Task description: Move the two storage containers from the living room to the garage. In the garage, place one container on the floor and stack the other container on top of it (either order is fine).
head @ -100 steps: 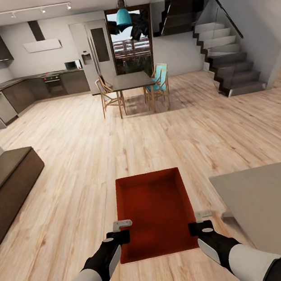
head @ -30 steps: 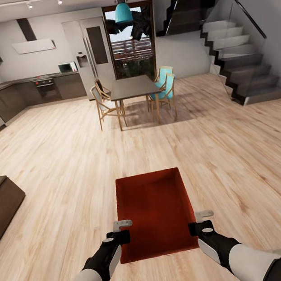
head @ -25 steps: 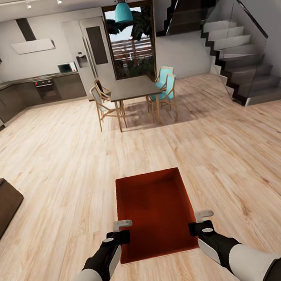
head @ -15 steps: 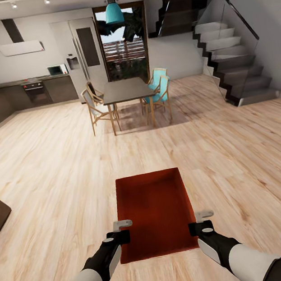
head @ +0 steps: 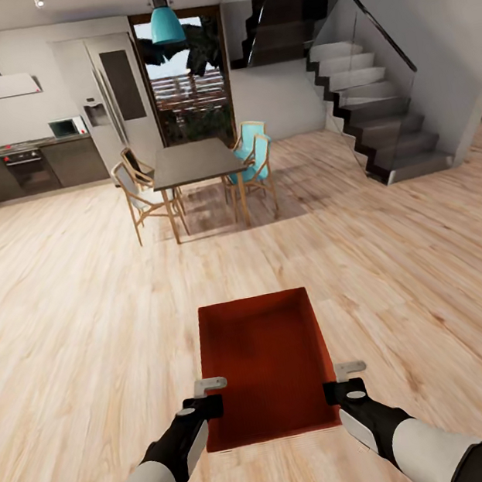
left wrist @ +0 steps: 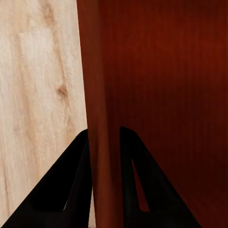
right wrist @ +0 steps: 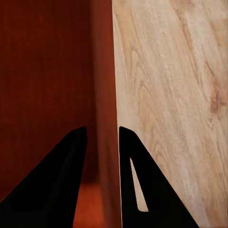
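One orange-red storage container [head: 263,363] hangs in front of me above the light wood-plank floor [head: 401,261], carried between both arms. My left gripper [head: 210,396] is shut on its left wall [left wrist: 100,118], one finger on each side. My right gripper [head: 341,381] is shut on its right wall [right wrist: 103,114] in the same way. The box is lidless with a finely ribbed inside. The second container is out of view.
Ahead stands a dark dining table [head: 189,163] with wooden and teal chairs [head: 255,162]. A dark staircase [head: 378,124] rises at the right. Kitchen cabinets [head: 40,166] and a fridge [head: 111,98] line the back left wall. Open plank floor lies between.
The whole view has shifted: the camera rolled forward and turned right. The low dark cabinet at left and the grey surface at right have left the picture. Both grippers keep their hold on the container.
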`<state>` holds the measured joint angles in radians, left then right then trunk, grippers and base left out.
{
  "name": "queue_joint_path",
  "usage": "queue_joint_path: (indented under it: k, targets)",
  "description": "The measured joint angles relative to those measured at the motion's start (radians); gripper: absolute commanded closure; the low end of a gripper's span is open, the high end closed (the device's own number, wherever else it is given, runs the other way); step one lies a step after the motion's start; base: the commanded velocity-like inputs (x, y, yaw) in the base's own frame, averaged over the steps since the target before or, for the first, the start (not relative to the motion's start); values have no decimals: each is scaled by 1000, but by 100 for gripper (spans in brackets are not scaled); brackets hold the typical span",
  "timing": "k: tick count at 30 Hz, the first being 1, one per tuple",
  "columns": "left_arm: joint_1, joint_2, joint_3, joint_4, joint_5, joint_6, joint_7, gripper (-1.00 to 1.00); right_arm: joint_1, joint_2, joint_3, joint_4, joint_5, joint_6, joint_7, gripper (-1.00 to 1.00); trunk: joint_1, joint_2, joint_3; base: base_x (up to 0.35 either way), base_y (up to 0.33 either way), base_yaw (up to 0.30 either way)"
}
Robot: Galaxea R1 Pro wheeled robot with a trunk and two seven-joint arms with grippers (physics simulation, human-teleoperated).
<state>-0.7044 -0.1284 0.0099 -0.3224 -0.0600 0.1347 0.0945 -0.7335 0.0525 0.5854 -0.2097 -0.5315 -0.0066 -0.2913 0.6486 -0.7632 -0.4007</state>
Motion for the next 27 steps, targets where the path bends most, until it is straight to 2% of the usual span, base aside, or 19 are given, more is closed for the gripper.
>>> queue_joint_path:
  k: [19, 27]
  targets:
    - [0, -1, 2, -1, -4, 0, 0, 100, 0, 0, 1, 0, -2, -1, -1, 100, 0, 0, 0, 323, 0, -2]
    - [0, -1, 3, 0, -4, 0, 1, 100, 0, 0, 0, 0, 0, 0, -1, 100, 0, 0, 0, 323, 0, -232]
